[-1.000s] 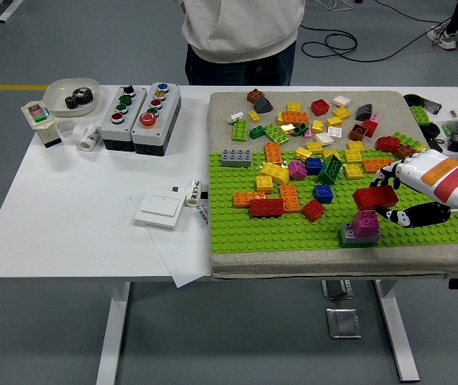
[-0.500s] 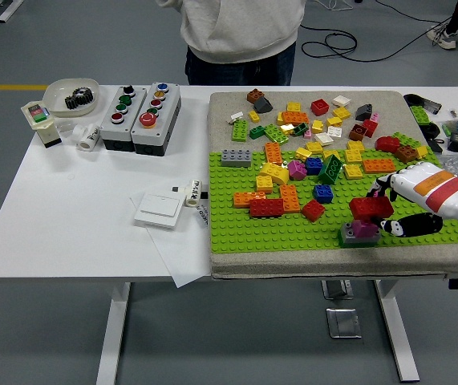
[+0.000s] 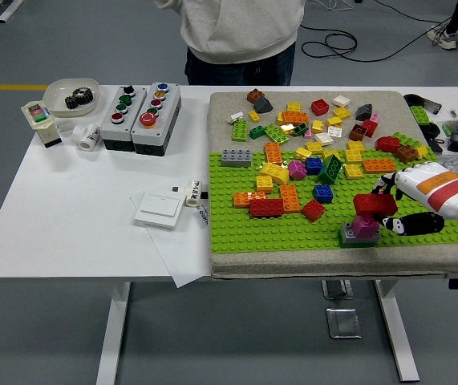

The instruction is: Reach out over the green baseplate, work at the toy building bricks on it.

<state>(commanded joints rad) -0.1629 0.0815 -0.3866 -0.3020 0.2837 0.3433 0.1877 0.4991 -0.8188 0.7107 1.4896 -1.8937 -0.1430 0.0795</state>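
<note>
The right hand [image 3: 411, 202], white-shelled with black jointed fingers [image 3: 409, 224], pinches a glossy red rectangular brick [image 3: 374, 204] at its fingertips. Directly beneath that brick sits a studded magenta block [image 3: 364, 226] on a flat grey brick [image 3: 350, 237], both standing on the knobbly green baseplate [image 3: 277, 233]. Loose plastic bricks [image 3: 317, 140] lie scattered beyond the fingertips.

Right hand [image 3: 401, 210] now lower and nearer the magenta brick [image 3: 364, 226]; its red brick [image 3: 374, 204] is held just above that brick.
</note>
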